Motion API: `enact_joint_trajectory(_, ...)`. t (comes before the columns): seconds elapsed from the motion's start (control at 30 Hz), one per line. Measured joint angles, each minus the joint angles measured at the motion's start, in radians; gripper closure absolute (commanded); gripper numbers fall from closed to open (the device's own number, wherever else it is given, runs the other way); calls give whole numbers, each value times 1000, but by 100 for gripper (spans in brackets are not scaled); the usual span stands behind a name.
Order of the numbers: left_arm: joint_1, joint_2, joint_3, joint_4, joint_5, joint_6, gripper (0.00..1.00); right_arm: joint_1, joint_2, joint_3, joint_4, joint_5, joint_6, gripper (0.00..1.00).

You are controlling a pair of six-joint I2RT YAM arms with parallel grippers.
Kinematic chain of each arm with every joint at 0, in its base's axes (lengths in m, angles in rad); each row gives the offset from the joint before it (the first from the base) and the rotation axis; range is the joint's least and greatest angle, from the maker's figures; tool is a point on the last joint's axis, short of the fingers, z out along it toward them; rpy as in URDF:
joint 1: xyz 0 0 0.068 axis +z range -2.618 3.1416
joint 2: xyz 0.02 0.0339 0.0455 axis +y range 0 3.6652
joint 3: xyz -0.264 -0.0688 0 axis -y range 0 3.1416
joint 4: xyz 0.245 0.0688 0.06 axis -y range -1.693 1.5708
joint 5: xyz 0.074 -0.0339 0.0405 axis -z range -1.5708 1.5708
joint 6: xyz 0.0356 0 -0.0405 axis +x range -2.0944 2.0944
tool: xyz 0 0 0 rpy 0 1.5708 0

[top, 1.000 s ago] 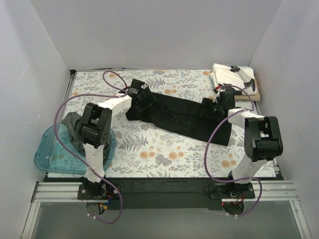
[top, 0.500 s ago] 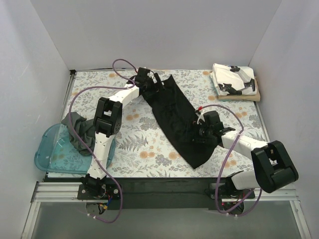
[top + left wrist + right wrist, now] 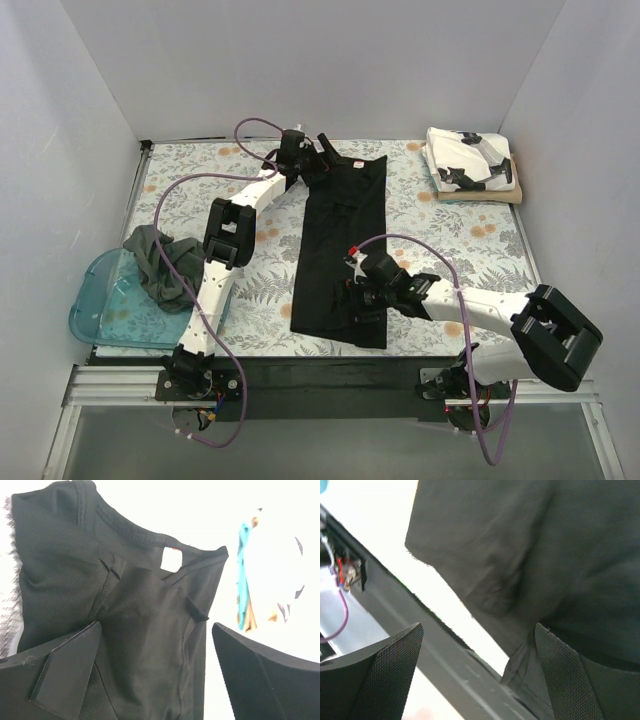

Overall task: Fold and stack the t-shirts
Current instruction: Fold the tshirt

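Observation:
The plain black t-shirt (image 3: 342,250) lies folded in a long strip, running from the far middle of the table to its front edge. My left gripper (image 3: 325,160) is open over the collar end; the left wrist view shows its jaws (image 3: 156,627) wide apart above the collar and white neck label (image 3: 171,560). My right gripper (image 3: 358,295) is open over the hem end (image 3: 520,555), by the table's front edge (image 3: 445,650). The white printed t-shirt (image 3: 468,158) lies folded on the tan one (image 3: 495,196) at the far right. The grey-green t-shirt (image 3: 160,262) is bunched at the left.
A translucent blue tub (image 3: 105,312) sits at the near left, under part of the grey-green shirt. White walls close in the left, far and right sides. The floral tablecloth (image 3: 250,290) covers the table. Purple cables loop over both arms.
The black shirt has swung from lying across the table to lying lengthwise. The left gripper moved to the far edge. The right gripper moved to the near middle.

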Motion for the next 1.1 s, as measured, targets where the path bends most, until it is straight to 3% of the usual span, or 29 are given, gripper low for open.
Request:
enact_joint_trajectory(0.37, -1, 47, 15, 135, -10, -84, 5, 143, 41, 128, -23, 98, 10, 2)
enact_joint_trajectory(0.7, -20, -3, 8, 26, -258, -47, 4, 143, -135, 151, -201, 313, 7, 2)
enact_joint_trajectory(0.97, 0, -137, -60, -122, -279, 29, 4, 143, -347, 158, -300, 505, 6, 2)
enact_joint_trajectory(1.1, 3, -317, -188, -152, -220, 59, 4, 143, -434, 116, -306, 584, 18, 2)
